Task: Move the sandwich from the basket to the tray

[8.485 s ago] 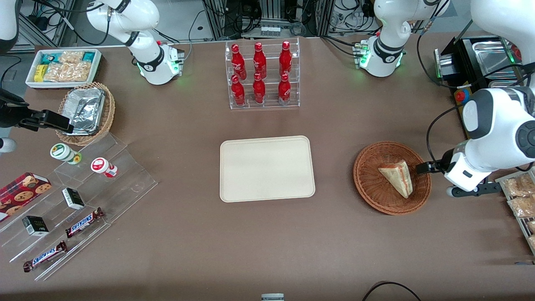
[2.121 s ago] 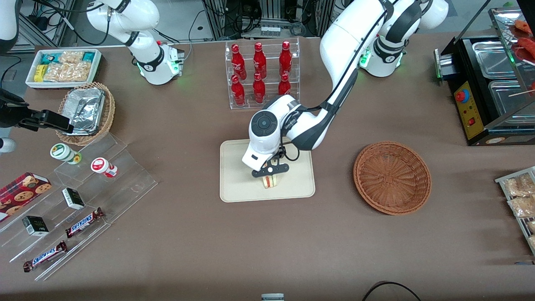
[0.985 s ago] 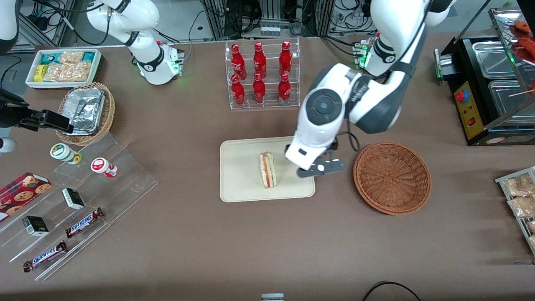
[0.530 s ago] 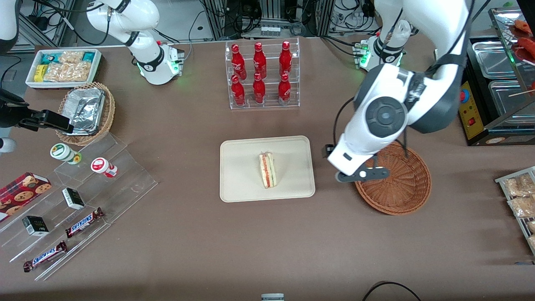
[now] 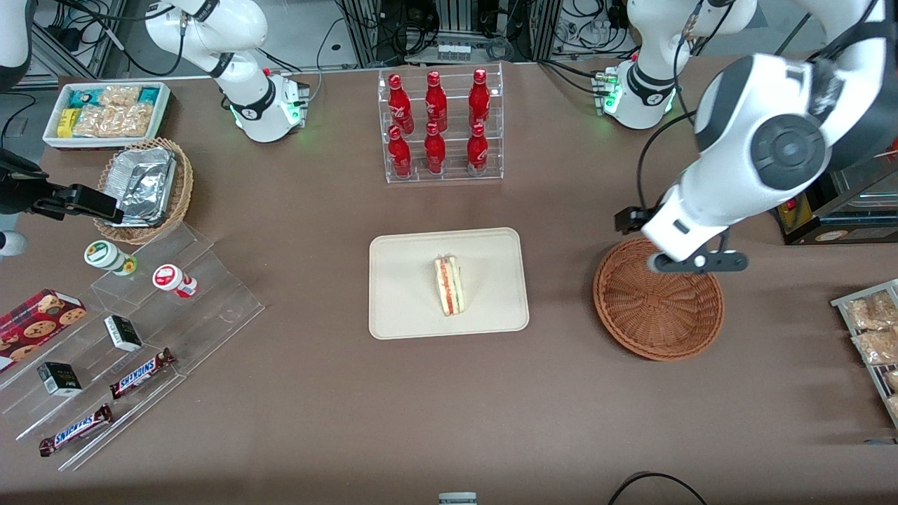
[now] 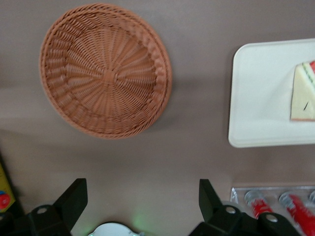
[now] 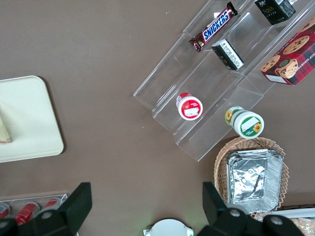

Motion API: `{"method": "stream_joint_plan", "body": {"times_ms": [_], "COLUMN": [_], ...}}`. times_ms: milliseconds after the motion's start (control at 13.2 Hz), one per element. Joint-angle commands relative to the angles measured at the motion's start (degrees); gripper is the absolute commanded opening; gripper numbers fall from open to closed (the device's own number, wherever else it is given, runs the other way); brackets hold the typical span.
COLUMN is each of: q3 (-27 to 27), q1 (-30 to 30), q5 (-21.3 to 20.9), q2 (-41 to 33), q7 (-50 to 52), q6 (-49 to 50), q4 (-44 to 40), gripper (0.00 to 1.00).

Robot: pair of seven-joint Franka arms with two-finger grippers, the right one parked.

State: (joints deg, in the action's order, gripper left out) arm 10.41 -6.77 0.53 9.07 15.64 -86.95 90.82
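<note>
The sandwich (image 5: 449, 286) stands on edge on the cream tray (image 5: 407, 294), its red, orange and green filling facing up. The reddish-brown basket (image 5: 658, 308) has nothing in it and sits beside the tray, toward the working arm's end of the table. My gripper (image 5: 698, 263) hangs open and holds nothing, high above the basket's rim on the side farther from the front camera. The left wrist view looks down past the gripper (image 6: 141, 187) at the basket (image 6: 106, 71), the tray (image 6: 256, 98) and a corner of the sandwich (image 6: 302, 93).
A clear rack of red bottles (image 5: 440, 126) stands farther from the front camera than the tray. A black food warmer (image 5: 828, 140) and snack packets (image 5: 873, 337) lie at the working arm's end. A foil-filled tan basket (image 5: 144, 186) and an acrylic snack shelf (image 5: 140, 337) lie toward the parked arm's end.
The gripper let go of the sandwich on the tray, rose, and swung toward the working arm's end, now above the basket's rim. The sandwich has moved from the basket to the tray.
</note>
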Motion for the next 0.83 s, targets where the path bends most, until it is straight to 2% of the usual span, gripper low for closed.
{"method": "stream_joint_plan", "body": {"times_ms": [0, 227, 758], "q3": [2.42, 2.25, -2.14], "q1": [5.52, 8.78, 9.58], "q5": [0.17, 0.17, -0.18], "q2": [-4.57, -8.27, -12.49], "q7": [-4.29, -8.51, -9.31], "q6": [2.91, 6.43, 8.81], "q4": [2.08, 2.08, 1.73], "gripper": [1.0, 1.0, 1.0]}}
